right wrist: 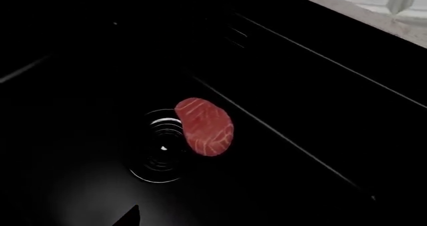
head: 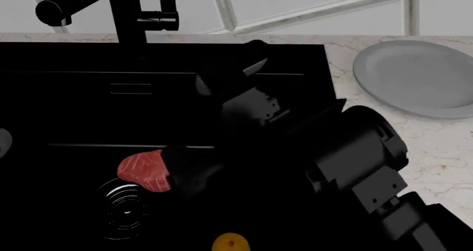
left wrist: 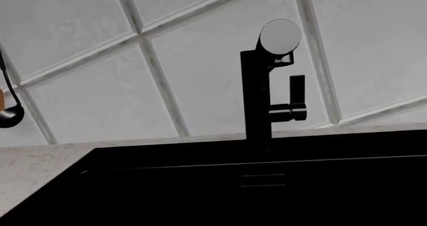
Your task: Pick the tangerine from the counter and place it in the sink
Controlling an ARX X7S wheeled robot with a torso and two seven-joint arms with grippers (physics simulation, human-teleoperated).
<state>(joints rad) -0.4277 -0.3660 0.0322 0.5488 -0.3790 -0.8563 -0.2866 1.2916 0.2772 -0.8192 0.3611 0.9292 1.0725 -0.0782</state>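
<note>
Main risk, as judged: the job was effectively done, and harm could only come from the retreat. The right arm (head: 325, 151) was stretched deep over the sink (head: 74, 107), black on black, so a careless lift could clip the basin wall or the faucet (head: 122, 13) at 11 o'clock in the head view.

The sink filled most of that view. The counter (head: 443, 151), pale veined stone, was seen at 3 o'clock, with a grey plate (head: 417, 76) at 2 o'clock and a tiled wall (left wrist: 200, 86) behind.

The tangerine (head: 230, 242) was seen at 6 o'clock on the basin floor, apart from the arm. A second risk: on that glossy floor it could roll toward the drain (head: 126, 206) if brushed. The red meat piece (head: 144, 172) lay at the drain's edge.

Right pincer state could not be told; its tips were lost in the dark, and nothing was seen held. The left pincer was not seen at all.
</note>
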